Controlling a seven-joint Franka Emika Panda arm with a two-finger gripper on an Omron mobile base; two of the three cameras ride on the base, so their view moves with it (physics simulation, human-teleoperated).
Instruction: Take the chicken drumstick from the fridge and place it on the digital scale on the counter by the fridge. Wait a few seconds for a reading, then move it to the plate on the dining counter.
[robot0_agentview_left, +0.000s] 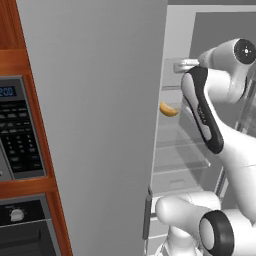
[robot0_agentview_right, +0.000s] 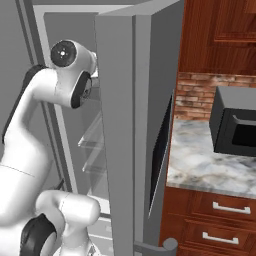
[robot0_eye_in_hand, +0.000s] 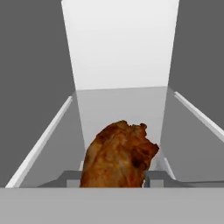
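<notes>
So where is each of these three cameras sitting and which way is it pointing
Left base view: behind the arm on its left, facing the open fridge beside the oven; white arm links at right.
Right base view: behind on the right, facing the fridge door and counter; arm at left.
Hand view: on the hand, looking along the claw at the chicken drumstick.
Both base views share arm and fridge.

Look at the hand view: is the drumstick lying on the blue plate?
No. The drumstick sits inside the fridge, on a pale shelf between its grey walls.
</notes>
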